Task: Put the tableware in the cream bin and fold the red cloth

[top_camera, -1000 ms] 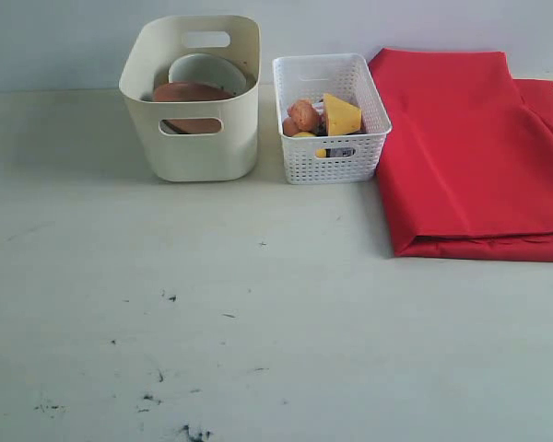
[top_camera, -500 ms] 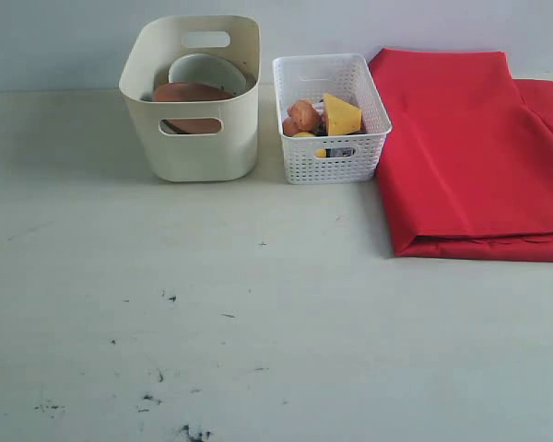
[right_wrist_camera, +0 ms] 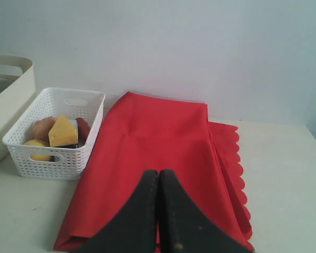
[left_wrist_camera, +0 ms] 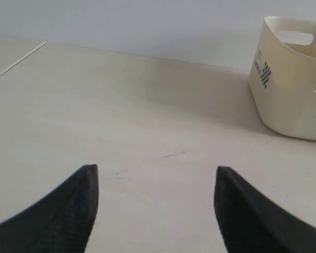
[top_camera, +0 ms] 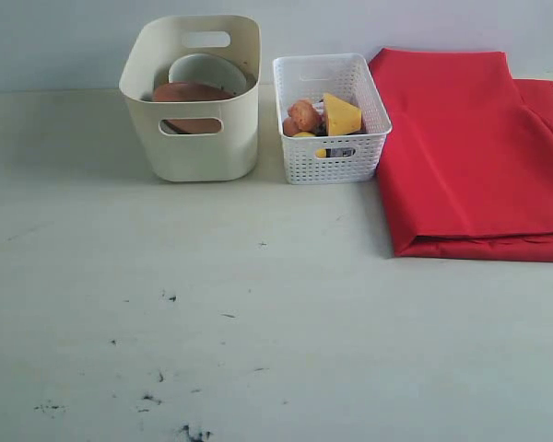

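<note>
Plate (top_camera: pixel 189 93), bowl (top_camera: pixel 207 69) in cream bin (top_camera: pixel 203 157); red cloth (top_camera: pixel 470 147) folded, so task looks finished. Left jaws wide, right jaws closed. Next: arms withdraw.

Bright, even, diffuse light fills my views of the pale desk (top_camera: pixel 258 304). The tall oval cream plastic tub (top_camera: pixel 194 152) casts only a faint, soft-edged shadow to its left. Close to my wrist lenses, the dark jaws look slightly soft.
</note>
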Robot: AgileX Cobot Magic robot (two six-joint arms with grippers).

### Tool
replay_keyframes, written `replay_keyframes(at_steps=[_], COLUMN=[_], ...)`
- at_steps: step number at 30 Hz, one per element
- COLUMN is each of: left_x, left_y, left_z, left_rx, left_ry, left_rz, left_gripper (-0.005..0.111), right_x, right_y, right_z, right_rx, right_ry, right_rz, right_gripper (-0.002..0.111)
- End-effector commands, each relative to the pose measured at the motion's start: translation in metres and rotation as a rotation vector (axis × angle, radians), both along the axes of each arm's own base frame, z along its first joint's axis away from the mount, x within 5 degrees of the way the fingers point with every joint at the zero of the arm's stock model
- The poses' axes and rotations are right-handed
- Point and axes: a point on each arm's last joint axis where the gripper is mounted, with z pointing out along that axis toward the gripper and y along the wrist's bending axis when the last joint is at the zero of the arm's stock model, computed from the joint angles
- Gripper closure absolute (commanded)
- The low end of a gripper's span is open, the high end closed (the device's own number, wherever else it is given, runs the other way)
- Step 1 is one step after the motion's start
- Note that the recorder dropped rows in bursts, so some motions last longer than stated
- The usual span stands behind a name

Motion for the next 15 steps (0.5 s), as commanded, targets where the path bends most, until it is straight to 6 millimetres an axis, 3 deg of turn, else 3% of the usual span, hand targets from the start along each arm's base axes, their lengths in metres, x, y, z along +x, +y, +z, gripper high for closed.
replay_keyframes(at_steps=[1,15], left_x=[0.0,0.0], left_y=[0.0,0.0], left_z=[0.0,0.0], left_rx=[0.01,0.01], left_ry=[-0.005,-0.005], left_rz=[0.001,0.001], left_gripper=[0.045,0.045], right_x=[-0.002,-0.024], right_y=[0.0,-0.001], right_z=[-0.021,-0.106], right_rx=[0.02,0.097], right_ry=[-0.056,-0.051], right_rz=[-0.003,-0.024], right_gripper=[0.108,0.108])
